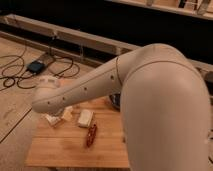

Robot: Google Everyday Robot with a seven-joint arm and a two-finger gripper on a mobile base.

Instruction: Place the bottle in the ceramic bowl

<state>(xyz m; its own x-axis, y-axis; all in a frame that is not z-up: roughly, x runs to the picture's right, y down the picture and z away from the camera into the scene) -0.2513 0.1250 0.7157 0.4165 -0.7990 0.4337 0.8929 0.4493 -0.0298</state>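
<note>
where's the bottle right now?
Camera view, left side of the wooden table: the bottle lies just left of the cream block, partly hidden under the arm's end, with the pincer right above it.

You see a wooden table (60,148) on a pale plank floor (12,114), black cables (12,75) off its left edge, dark wall (125,20) behind.

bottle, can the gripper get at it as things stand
Probably yes: the open gripper hangs over the bottle at the left end of the table, nothing between; the block lies clear to the right.
</note>
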